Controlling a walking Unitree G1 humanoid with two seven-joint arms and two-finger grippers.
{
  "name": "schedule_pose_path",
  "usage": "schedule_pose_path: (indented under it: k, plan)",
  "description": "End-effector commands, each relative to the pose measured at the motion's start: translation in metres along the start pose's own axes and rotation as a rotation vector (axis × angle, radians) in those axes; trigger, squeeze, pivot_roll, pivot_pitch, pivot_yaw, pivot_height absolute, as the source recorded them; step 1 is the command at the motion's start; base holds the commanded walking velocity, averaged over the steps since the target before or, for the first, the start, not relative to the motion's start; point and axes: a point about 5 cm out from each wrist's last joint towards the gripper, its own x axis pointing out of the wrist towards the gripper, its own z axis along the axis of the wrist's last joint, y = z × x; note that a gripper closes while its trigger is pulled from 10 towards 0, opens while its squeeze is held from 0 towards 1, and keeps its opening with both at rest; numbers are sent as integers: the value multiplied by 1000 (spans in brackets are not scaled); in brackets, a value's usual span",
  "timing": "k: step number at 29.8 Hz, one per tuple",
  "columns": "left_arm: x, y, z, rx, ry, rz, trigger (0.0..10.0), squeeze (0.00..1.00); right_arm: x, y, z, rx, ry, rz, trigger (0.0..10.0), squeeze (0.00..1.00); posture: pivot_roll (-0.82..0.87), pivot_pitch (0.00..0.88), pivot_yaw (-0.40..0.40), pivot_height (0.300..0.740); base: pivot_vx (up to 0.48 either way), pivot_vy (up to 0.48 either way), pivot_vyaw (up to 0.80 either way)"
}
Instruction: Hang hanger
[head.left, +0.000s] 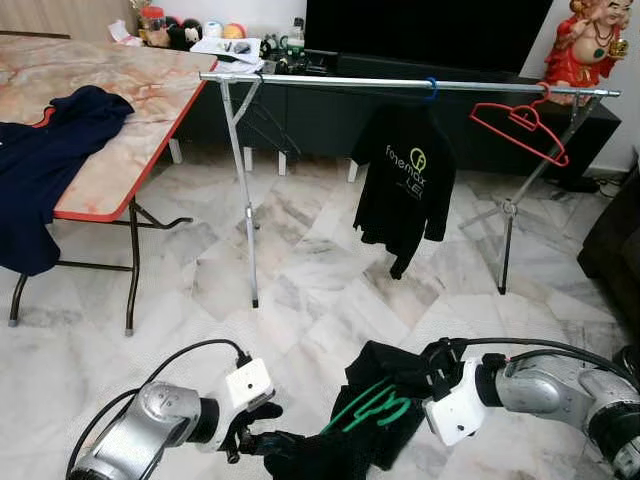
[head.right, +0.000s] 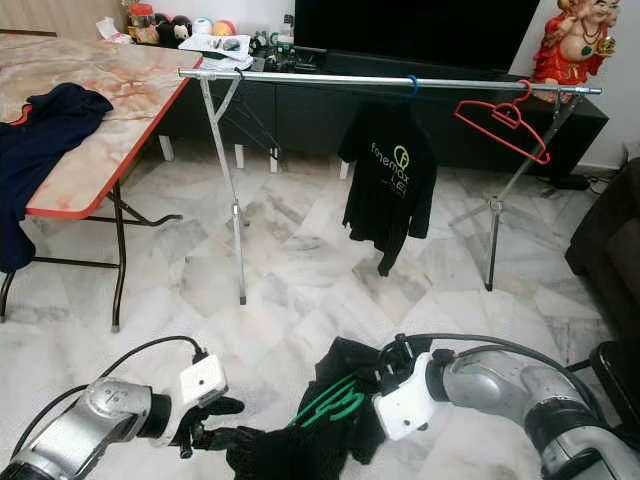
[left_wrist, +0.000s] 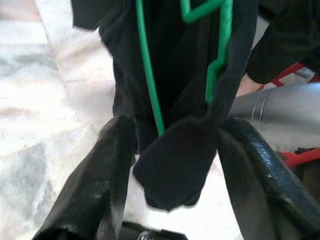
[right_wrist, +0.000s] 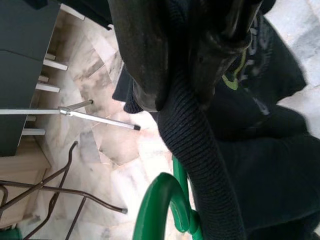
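Holding a black garment (head.left: 370, 420) on a green hanger (head.left: 368, 408) low in front of me, I have both tools at work near the marble floor (head.left: 320, 290), well short of the drying rack rail (head.left: 400, 83) where it belongs. My right tool (head.right: 392, 368) is clamped shut on the ribbed collar of the garment, close beside the green hook, as the right wrist view shows plainly. My left tool (head.left: 255, 432) has its fingers (left_wrist: 100, 190) spread apart, with a hanging fold of the cloth between them but not pinched. I judge the step in hand to be seating the garment on the hanger before lifting it. To do that well I would keep the right grip firm, use the left tool to steady the lower cloth, and check that the green wire sits inside the shoulders; I cannot tell from here whether it does. On the rail a black printed shirt (head.left: 405, 185) hangs from a blue hook, and an empty red hanger (head.left: 520, 125) hangs further right. The open stretch between the rack's left leg (head.left: 240, 190) and the shirt looks the safest target. A dark blue garment (head.left: 45, 170) lies on the worktop (head.left: 120, 150) to my left.
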Motion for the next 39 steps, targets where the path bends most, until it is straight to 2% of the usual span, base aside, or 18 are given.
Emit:
schedule_pose_path:
  k: [1, 9, 10, 11, 23, 39]
  plan:
    - [3, 0, -1, -8, 1, -11, 10000, 1000, -3, -9, 2, -40, -20, -21, 10000, 0, 6, 76, -118, 740, 0, 0, 0]
    - [7, -2, -5, -22, 7, -43, 10000, 1000, -4, -11, 4, -70, -41, -15, 10000, 0, -1, 81, -117, 740, 0, 0, 0]
    - [8, -3, -6, -23, 12, -47, 10000, 863, -4, -11, 4, -73, -41, -15, 10000, 0, -2, 81, -116, 740, 0, 0, 0]
    - [9, -3, -7, -25, 19, -56, 10000, 0, -5, -12, 4, -74, -42, -16, 10000, 0, -4, 82, -116, 740, 0, 0, 0]
    - [13, -12, -6, -18, 28, -147, 10000, 0, -2, -14, 4, -67, -31, -34, 10000, 0, 3, 82, -114, 740, 0, 0, 0]
    - [0, -21, 2, 5, -1, -225, 10000, 0, 5, -11, -5, -30, 56, -55, 10000, 0, 30, 87, -116, 740, 0, 0, 0]
